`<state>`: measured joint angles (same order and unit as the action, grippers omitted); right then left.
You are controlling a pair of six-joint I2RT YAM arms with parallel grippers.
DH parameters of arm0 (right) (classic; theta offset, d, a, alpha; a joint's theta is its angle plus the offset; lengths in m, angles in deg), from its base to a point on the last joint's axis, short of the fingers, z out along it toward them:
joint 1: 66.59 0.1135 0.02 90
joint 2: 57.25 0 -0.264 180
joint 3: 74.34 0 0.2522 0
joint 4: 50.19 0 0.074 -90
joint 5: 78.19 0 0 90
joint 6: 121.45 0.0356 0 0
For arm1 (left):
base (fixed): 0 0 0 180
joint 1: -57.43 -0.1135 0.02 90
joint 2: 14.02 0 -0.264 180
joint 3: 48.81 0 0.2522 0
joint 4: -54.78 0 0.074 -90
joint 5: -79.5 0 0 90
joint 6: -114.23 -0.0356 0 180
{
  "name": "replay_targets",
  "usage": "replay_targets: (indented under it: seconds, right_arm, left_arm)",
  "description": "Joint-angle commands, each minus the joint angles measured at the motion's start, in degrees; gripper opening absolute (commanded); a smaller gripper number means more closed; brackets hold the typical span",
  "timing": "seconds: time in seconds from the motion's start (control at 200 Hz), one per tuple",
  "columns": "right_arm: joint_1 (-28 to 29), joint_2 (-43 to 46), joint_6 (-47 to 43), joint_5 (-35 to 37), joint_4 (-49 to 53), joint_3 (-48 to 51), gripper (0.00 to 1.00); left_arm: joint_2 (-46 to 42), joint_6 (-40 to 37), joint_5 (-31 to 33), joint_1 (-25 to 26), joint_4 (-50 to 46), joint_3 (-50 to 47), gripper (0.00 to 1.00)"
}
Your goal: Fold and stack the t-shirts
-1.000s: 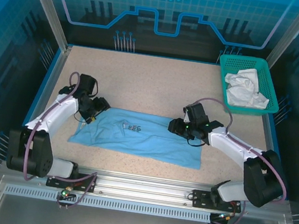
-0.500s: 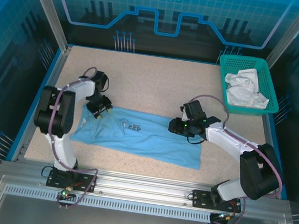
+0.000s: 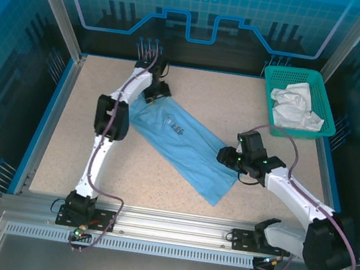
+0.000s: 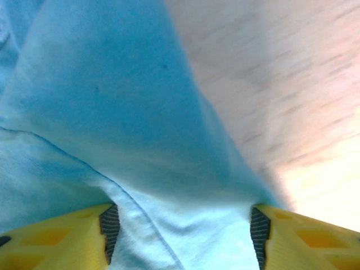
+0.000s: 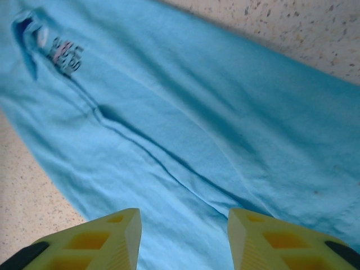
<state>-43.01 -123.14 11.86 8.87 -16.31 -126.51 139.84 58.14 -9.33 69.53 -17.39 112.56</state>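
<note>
two shirts in play. the light blue t-shirt [image 3: 185,142] lies slantwise on the surface [image 3: 84,148], running from the far left down toward the near middle, with its chest print [image 3: 177,129] near the far end. my left hand [image 4: 183,225] is open, low over that far end: cloth fills the whole gap between the yellow fingers [image 4: 50,242]. the bottom edge of the wrist view cuts off the rest of the hand. from above, my left arm reaches far back, and the hand sits at the shirt's far corner, too dark and small to read there. my right hand [image 5: 183,216] hangs over the shirt's right side with its fingers spread, flat cloth showing through the gap. whether the tips touch the fabric, i can't tell. from above, it covers a bit of the shirt's right edge. the white t-shirt [image 3: 295,105] is crumpled in the teal basket [image 3: 267,93] at the far right corner, well apart from both hands, too bunched to make out sleeves or collar.
</note>
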Motion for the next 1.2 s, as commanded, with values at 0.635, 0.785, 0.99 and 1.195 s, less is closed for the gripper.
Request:
replay_targets:
  seconds: [0.635, 0.785, 0.99, 1.195]
  right_arm:
    - [18.7, -20.9, -4.1, -0.8, 6.2, -11.6, 0.42]
    - [21.0, -25.6, -3.2, 1.1, 8.4, -16.1, 0.4]
    - [22.0, -28.5, -0.6, 1.2, 7.7, -15.7, 0.4]
    - [23.0, -31.7, 1.8, -0.3, 9.1, -17.9, 0.4]
  left_arm:
    - [-40.8, 4.6, 0.0, 1.1, 24.8, -55.9, 0.78]
    - [-32.3, 1.5, -2.5, -0.8, 21.2, -50.9, 0.78]
    - [-23.2, 0.1, -2.6, -1.5, 19.5, -44.5, 0.78]
    - [-11.6, -2.5, -5.7, -0.8, 12.8, -29.5, 0.76]
